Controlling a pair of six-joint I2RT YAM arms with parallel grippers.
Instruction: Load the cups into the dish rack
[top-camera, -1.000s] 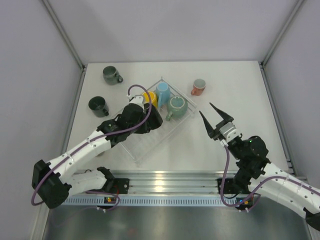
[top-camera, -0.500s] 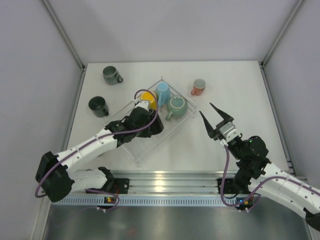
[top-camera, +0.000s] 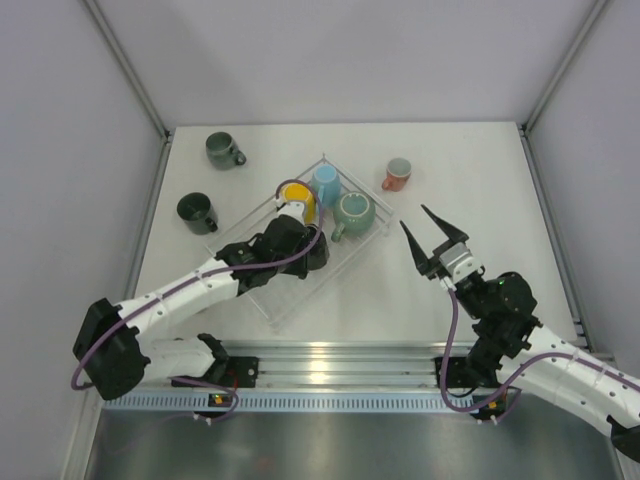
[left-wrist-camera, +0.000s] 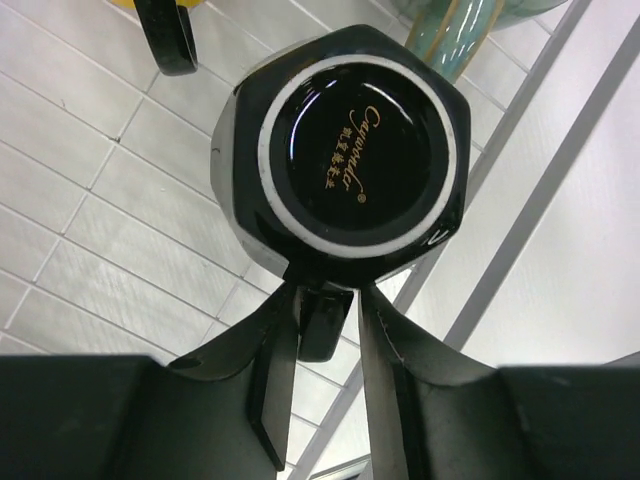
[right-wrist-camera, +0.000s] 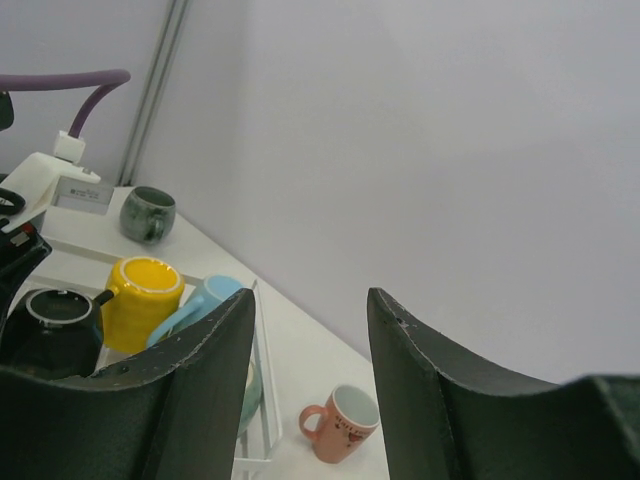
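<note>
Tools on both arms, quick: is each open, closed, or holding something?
Left tool: astride the black mug's handle; grip cannot be told.
Right tool: open, holding nothing.

Upturned black mug (left-wrist-camera: 350, 150) in dish rack (left-wrist-camera: 90, 200); handle between left end effector (left-wrist-camera: 325, 300) fingers (left-wrist-camera: 275, 350), perhaps loosely

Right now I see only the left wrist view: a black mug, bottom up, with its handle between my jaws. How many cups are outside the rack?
Observer: Three stand on the table: a grey-green mug, a dark mug and a salmon mug.
Operator: And inside?
Observer: The rack also holds a yellow mug, a light blue mug and a teal mug, at its far end.
Operator: And the other side?
Observer: The right arm hovers right of the rack, jaws open and empty.
</note>
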